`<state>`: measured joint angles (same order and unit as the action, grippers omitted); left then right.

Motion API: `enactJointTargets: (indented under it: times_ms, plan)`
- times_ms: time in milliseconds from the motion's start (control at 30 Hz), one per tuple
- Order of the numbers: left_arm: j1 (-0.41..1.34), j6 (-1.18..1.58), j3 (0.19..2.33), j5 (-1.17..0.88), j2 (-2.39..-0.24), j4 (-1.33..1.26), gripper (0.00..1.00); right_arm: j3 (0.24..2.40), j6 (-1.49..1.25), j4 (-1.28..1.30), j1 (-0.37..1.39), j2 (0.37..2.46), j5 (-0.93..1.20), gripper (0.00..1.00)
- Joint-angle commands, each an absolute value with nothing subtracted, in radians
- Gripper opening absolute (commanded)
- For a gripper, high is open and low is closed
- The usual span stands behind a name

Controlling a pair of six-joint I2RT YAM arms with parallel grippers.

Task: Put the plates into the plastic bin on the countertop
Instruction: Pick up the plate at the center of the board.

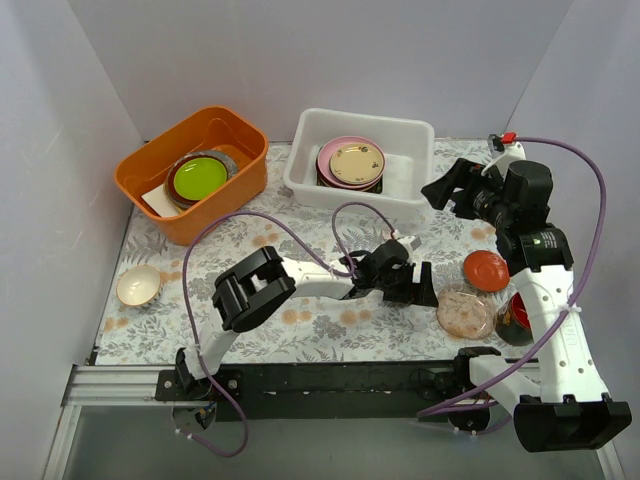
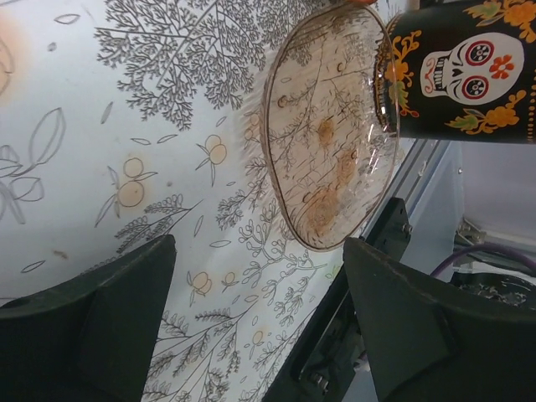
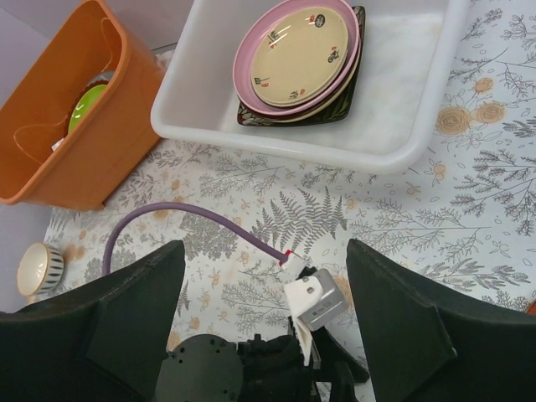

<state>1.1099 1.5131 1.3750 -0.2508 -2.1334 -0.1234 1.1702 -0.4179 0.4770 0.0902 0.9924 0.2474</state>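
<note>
The white plastic bin [image 1: 410, 135] stands at the back of the countertop [image 1: 300, 240]; stacked in it are a cream plate [image 3: 300, 55], a pink plate [image 3: 251, 59] and a black square plate [image 3: 251, 115]. A speckled pinkish plate [image 1: 466, 312] and an orange-red plate [image 1: 486, 270] lie at the front right. My left gripper [image 1: 422, 285] is low, just left of the speckled plate [image 2: 331, 126], and open with nothing between its fingers. My right gripper [image 1: 445, 190] hangs open and empty in front of the bin's right corner.
An orange tub [image 1: 160, 165] with a lime-green plate [image 1: 198, 177] sits at the back left. A small striped bowl [image 1: 138, 286] is near the left edge. A black skull-print cup [image 2: 469, 71] stands right beside the speckled plate. The table's front rail [image 1: 330, 378] is close by.
</note>
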Motion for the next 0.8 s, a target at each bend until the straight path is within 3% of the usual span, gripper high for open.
enactJointTargets:
  times_ms: [0,267,767]
  plan:
    - [1.141,1.479,1.483,-0.241,-2.18,-0.029,0.79,1.239,-0.416,0.482,0.081,0.969,0.239,0.85]
    - [1.169,1.471,1.589,-0.227,-2.256,0.071,0.73,1.218,-0.425,0.474,0.078,0.951,0.242,0.85]
    - [1.203,1.517,1.691,-0.157,-2.367,0.156,0.49,1.172,-0.425,0.469,0.077,0.93,0.224,0.84]
